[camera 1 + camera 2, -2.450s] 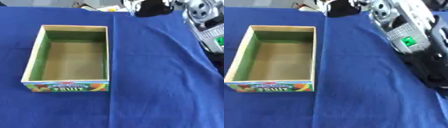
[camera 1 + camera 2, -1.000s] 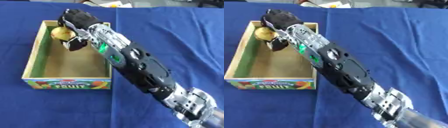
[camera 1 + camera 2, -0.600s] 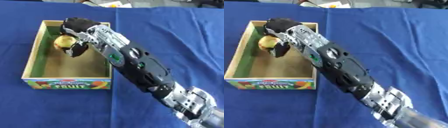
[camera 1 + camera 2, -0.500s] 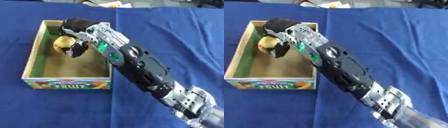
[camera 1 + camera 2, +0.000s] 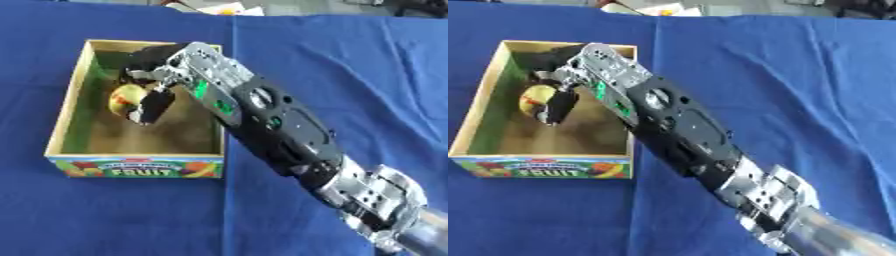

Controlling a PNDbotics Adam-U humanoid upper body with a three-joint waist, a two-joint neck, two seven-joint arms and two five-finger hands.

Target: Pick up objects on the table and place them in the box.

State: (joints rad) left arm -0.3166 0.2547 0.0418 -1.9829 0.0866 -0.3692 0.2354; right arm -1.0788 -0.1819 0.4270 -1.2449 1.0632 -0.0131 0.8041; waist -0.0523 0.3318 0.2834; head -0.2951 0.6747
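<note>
Lighting is bright and even, apparently from overhead; no hard glare on the cloth [image 5: 350, 75], only soft creases showing as paler and darker bands. Silver joints of the arm [image 5: 772, 197] carry mild highlights. Inside the box [image 5: 68, 112] the floor is shaded, darkest under the hand [image 5: 153, 82]. Both views are soft throughout. Blur is strongest at the lower right corner, where the arm smears. Box lettering is barely legible. Far edge is unfocused.
</note>
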